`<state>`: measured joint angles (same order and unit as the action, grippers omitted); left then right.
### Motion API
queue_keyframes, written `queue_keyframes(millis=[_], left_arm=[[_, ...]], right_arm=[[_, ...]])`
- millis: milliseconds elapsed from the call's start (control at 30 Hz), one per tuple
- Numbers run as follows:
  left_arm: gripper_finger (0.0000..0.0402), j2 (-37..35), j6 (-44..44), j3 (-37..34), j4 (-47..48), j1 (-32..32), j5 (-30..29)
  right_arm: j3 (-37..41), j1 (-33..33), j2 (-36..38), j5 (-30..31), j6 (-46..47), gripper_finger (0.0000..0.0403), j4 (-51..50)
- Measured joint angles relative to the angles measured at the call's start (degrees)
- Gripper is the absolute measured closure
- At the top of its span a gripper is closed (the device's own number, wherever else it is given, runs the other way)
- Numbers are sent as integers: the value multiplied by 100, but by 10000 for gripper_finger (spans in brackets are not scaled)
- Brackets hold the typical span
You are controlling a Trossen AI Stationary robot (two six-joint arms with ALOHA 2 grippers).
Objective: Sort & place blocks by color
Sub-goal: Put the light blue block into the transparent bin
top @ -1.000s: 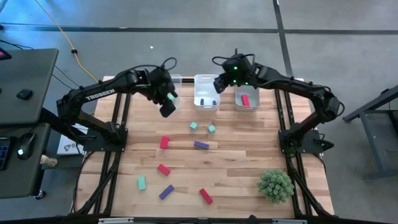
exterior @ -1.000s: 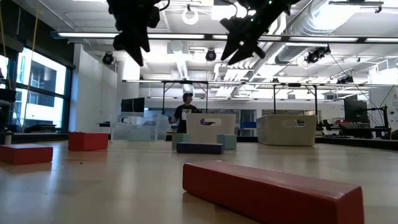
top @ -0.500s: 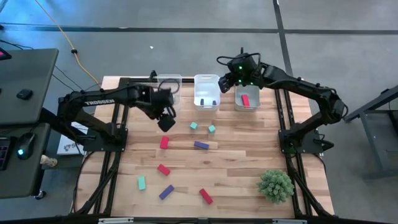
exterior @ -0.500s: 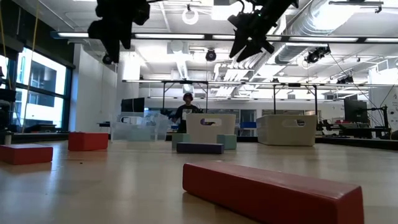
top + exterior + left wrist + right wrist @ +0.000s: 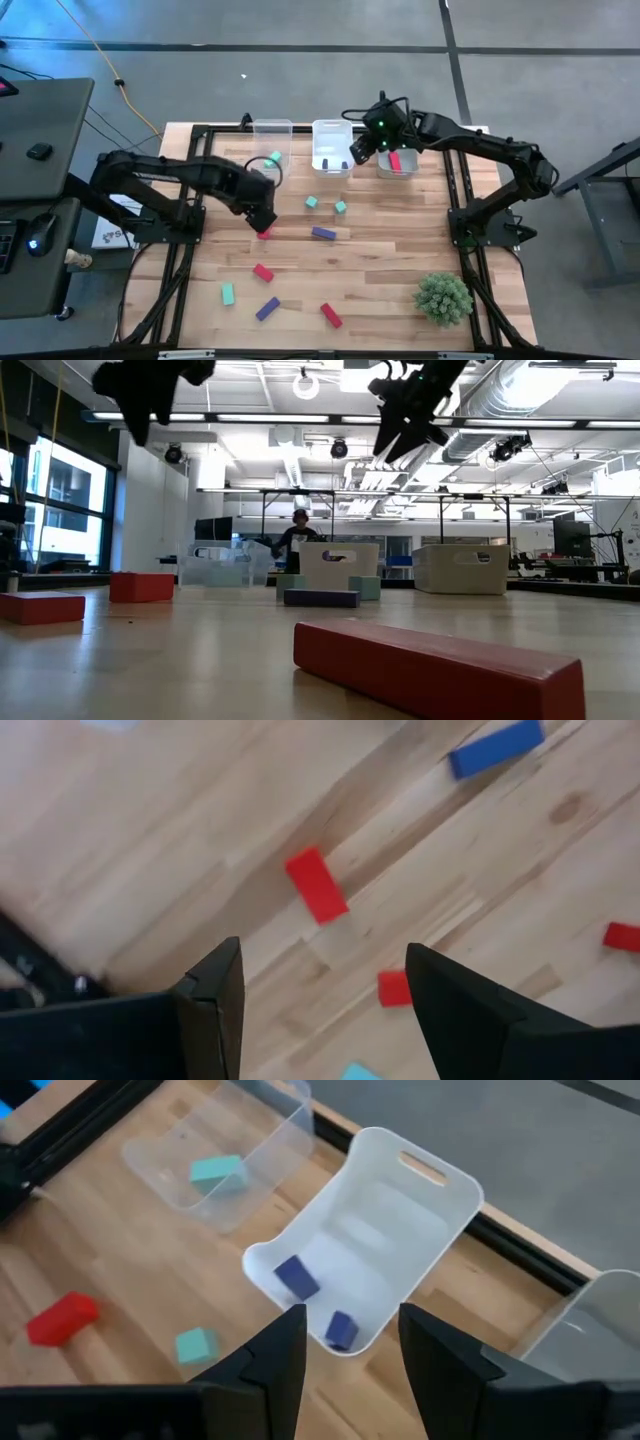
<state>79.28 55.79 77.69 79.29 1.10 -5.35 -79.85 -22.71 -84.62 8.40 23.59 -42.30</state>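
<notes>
Here, three bins stand in a row at the far edge of the desk (image 5: 400, 240): a clear bin (image 5: 268, 133) holding one teal block (image 5: 274, 158), a white bin (image 5: 331, 146) holding two purple blocks (image 5: 297, 1277), and a third bin (image 5: 398, 160) holding a red block (image 5: 394, 160). A spiky green plant ball (image 5: 443, 297) sits near the right front corner, clear of both arms. Nothing obstructs the loose blocks, which lie scattered mid-desk: small solid pieces, some cube-like, some short bars, in teal, purple and red.

Compared with one second ago, the left hand (image 5: 262, 215) has moved from beside the clear bin out over the desk and now hovers above a red bar (image 5: 317, 885), fingers spread and empty. The right hand (image 5: 362, 148) has shifted slightly toward the third bin; it hovers between the white and third bins, fingers parted, nothing seen between them.
</notes>
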Motion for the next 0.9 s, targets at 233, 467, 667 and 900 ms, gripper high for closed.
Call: queue_keyframes(millis=[233,467,667,900], left_arm=[[206,1,1420,-2,104,-797,-113],[208,1,3271,-2,102,-1705,-466],[208,47,4558,-2,109,-2380,-605],[209,432,5905,-9,258,-3093,-603]], right_arm=[[0,255,0,0,-60,254,0],[0,305,0,-151,-245,254,-99],[0,305,0,-293,-677,254,-205],[0,305,-2,-293,-791,254,-181]])
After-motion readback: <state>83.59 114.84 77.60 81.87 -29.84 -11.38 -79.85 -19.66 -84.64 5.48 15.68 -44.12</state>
